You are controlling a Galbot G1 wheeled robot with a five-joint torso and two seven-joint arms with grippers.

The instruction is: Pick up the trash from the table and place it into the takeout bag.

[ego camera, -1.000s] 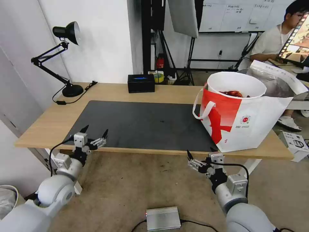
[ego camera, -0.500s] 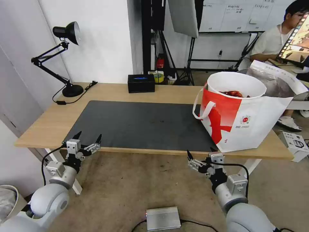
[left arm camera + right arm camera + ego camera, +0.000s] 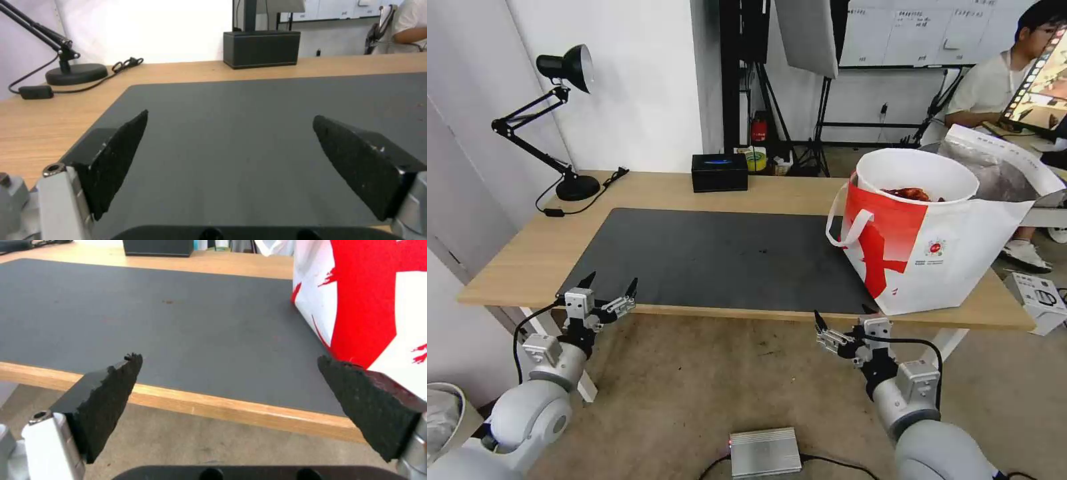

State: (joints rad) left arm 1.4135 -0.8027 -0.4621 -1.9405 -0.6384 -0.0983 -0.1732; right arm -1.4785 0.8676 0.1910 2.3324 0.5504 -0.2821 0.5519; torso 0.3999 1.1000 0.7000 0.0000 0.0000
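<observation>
**Desk cleared, both arms pulled back**

Desk [image 3: 527,257]: long light-wood top, dark grey mat [image 3: 720,257] across the middle. Mat is bare, no loose trash on it, so the pickup work looks done or nearly so.

Takeout bag [image 3: 934,260]: stands upright at the desk's right end, partly on the mat edge, mouth open, foil-lined flap folded back. White round bowl [image 3: 917,175] sits in the opening with red shell scraps [image 3: 914,194] inside. Other trash items: can't see them, probably lower in the bag.

Black lamp [image 3: 564,120] and black box [image 3: 719,172] at the far edge, well apart from the bag. Not trash, so left alone.

Left hand [image 3: 610,292]: at the near-left desk edge, fingers spread, holding nothing.

Right hand [image 3: 842,321]: just below the near edge, beside the bag's corner, also released and empty. Both look parked clear of the work area.
</observation>
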